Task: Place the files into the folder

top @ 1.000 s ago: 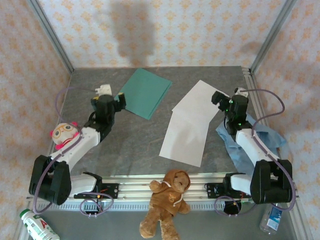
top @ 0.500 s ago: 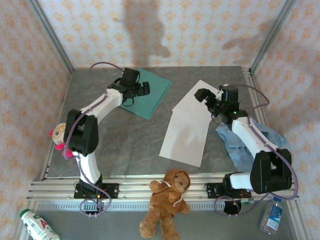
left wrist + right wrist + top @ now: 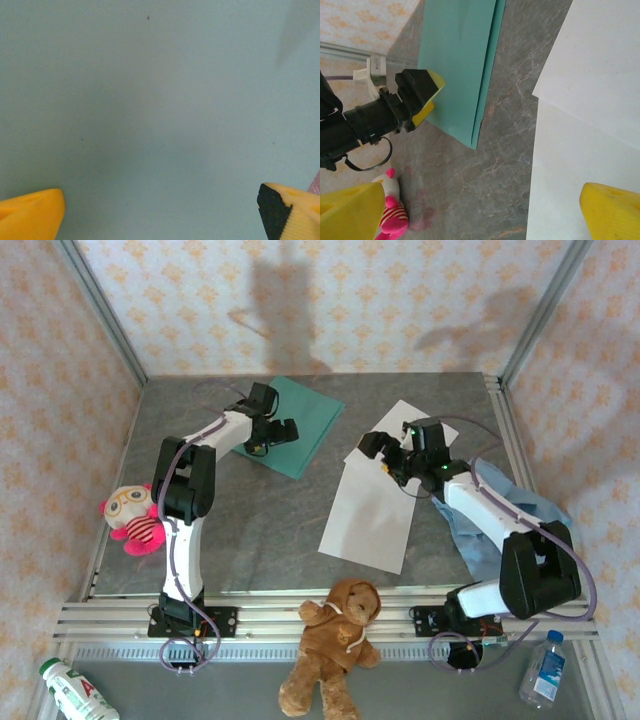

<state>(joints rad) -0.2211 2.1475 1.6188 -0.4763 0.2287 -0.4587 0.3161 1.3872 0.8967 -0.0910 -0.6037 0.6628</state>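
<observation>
While both arms reach out over the grey worktop (image 3: 250, 530), each hand is spread wide and holds nothing.

The left arm stretches far forward from its base with the elbow raised. The left hand (image 3: 280, 430) hangs low over the near-left part of the teal folder (image 3: 308, 412), which lies closed and flat at the far middle of the worktop. From the left wrist, its yellow fingertips (image 3: 30, 215) sit far apart with teal card between them; whether they touch the card cannot be told. The right arm bends forward and inward. The right hand (image 3: 378, 448) is above the far end of the files (image 3: 372, 510), two overlapping white sheets lying right of centre, well apart from the folder. Its fingers are parted and point left toward the folder. A light blue cloth (image 3: 535, 512) lies beneath that arm.
</observation>
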